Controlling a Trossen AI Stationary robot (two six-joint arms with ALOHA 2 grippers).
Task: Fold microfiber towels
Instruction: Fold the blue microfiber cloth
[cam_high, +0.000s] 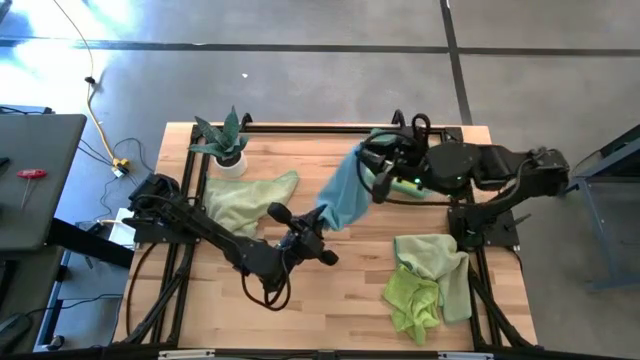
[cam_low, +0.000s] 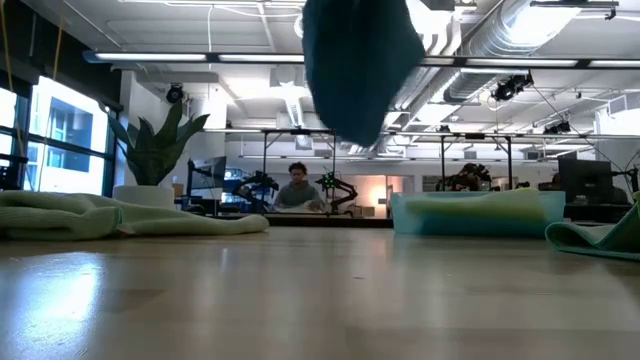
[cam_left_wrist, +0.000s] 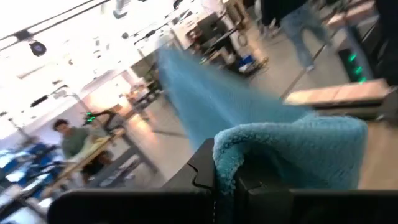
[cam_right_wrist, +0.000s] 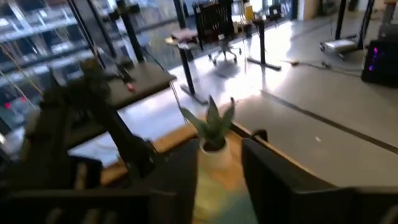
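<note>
Going L to R across your table. The pale sage green microfiber towel (cam_high: 245, 199) lies crumpled flat on the wooden table (cam_high: 330, 290), just beside the small spiky green plant in a white pot (cam_high: 226, 143); the left arm's links cross over its near edge in the high view, so that edge is hidden from you.

Your left gripper (cam_high: 318, 218) sits mid-table, lifted, clamped tight on the lower corner of the light blue microfiber towel (cam_high: 345, 185). The left wrist view confirms: the light blue cloth is bunched up right at the dark fingers (cam_left_wrist: 205, 168), folded over them, so the tips themselves are covered. The towel stretches up and R from there toward the right gripper (cam_high: 380, 172) at the back of the table. In the low view only its hanging belly shows, off the table; both grippers are cut off above the frame.

Right gripper: hard to read. The high view has it buried in arm housing and cloth. The right wrist view shows the two dark fingers (cam_right_wrist: 273, 180) standing apart w/ a gap between, and only a pale smear of cloth low in that gap; it looks like the grip is loosened, but you can't tell if the towel's upper edge is still touching the fingers.

Far R, near the front: a heap of mint and lime green microfiber towels (cam_high: 428, 280), piled and overlapping, the layers not separable from above.
</note>
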